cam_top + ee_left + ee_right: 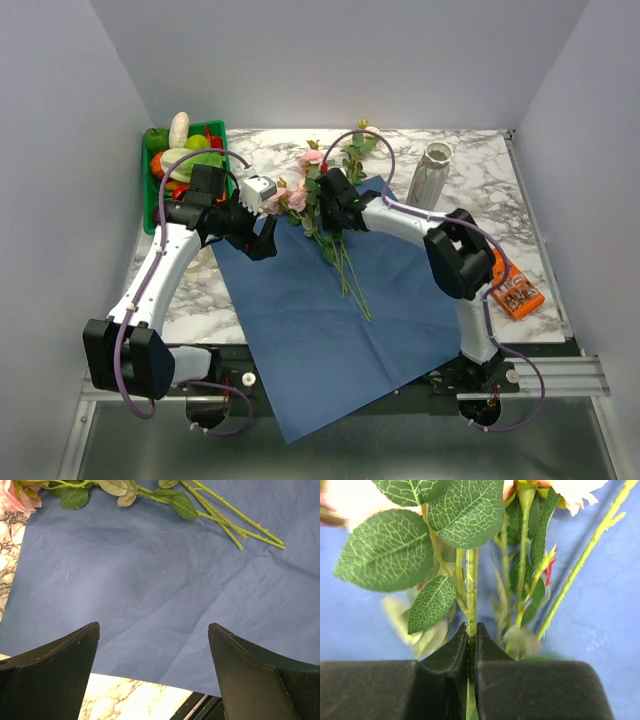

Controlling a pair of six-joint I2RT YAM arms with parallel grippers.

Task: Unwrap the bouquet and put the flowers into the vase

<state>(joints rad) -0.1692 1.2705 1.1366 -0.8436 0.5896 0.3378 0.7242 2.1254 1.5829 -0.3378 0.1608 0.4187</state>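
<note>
The right fingers [445,680] pinch a flower stem [470,590], the left fingers [50,680] gape; vegetables [180,150] fill the green tray [149,210].

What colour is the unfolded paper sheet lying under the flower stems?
Plain blue, no pattern; the flat unfolded paper sheet shows best in the left wrist view.

We see the left arm [150,275] and the right arm [400,222] have white links and black joints; a purple cable [119,345] runs along each. The fingers [55,675] are black, matt wedges.
</note>
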